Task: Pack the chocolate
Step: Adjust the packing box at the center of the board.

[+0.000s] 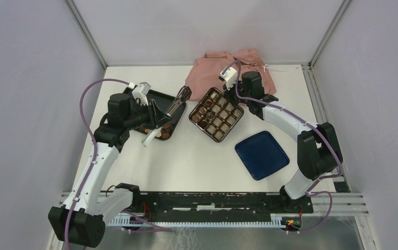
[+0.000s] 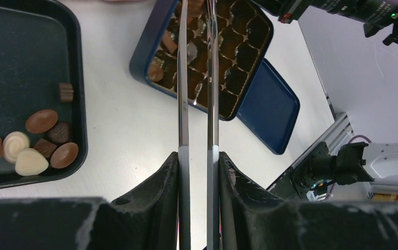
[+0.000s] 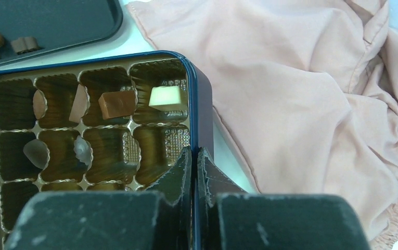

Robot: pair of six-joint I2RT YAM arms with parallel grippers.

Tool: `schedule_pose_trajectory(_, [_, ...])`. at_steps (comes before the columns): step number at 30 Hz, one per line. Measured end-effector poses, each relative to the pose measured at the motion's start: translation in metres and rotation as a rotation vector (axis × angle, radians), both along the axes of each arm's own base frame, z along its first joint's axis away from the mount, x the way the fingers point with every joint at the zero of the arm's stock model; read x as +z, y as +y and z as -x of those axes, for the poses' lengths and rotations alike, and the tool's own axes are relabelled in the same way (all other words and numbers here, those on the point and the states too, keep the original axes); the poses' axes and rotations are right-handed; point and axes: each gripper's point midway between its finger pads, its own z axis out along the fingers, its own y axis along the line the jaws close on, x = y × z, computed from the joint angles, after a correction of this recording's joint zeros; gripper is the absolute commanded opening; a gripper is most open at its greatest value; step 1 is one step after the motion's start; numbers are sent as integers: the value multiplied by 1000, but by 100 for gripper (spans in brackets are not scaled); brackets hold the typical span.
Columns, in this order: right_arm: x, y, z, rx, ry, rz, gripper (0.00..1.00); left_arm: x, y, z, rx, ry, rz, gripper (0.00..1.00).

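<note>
The step in hand was judged to be the carrying of a piece to the box. It would be done best if the tips were lowered straight into one vacant cell, the piece let go only once seated, and the box kept pinned throughout. The long metal tweezers (image 2: 182, 78) were gripped between the partly closed fingers of the left hand (image 2: 199, 156). Their tips ran out of the left wrist view ahead of that hand, short of the dark blue square box with a gold gridded insert (image 3: 202, 114), and whether a piece was pinched between them could not be told. The right hand (image 3: 193, 156) was closed tight, and the wall of the box appeared to be pinched between its fingers, one inside and one outside. The small bite-sized chocolate pieces (image 2: 41, 121), dark brown, tan and cream-white, were found in two places. Nine were counted in the black rectangular tray (image 2: 79, 104) to the left of the left hand, though part of that tray was cut off. Six were counted in the cells ahead of the right hand. Also counted were one box, one tray, one pair of tweezers, one flat dark blue lid (image 2: 269, 109) lying on the white surface (image 2: 129, 135) to the right of the left hand, and one crumpled pink cloth (image 3: 300, 104) beyond the box.
</note>
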Motion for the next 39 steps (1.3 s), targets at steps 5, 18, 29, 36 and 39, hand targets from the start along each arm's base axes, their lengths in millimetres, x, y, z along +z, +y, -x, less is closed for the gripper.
schedule_pose_trajectory(5, [-8,8,12,27,29,-13,0,3,-19,11,-73,-18,2,2])
schedule_pose_trajectory(18, [-82,34,29,54,312,-131,5,-39,-46,28,-139,69,-81,2])
schedule_pose_trajectory(29, [-94,44,29,70,383,-183,40,-81,-59,29,-158,182,-177,2])
schedule_pose_trajectory(36, [-74,31,21,85,352,-213,62,-95,-62,29,-155,203,-225,2])
schedule_pose_trajectory(39, [-57,20,17,100,312,-220,67,-100,-63,29,-152,210,-243,3])
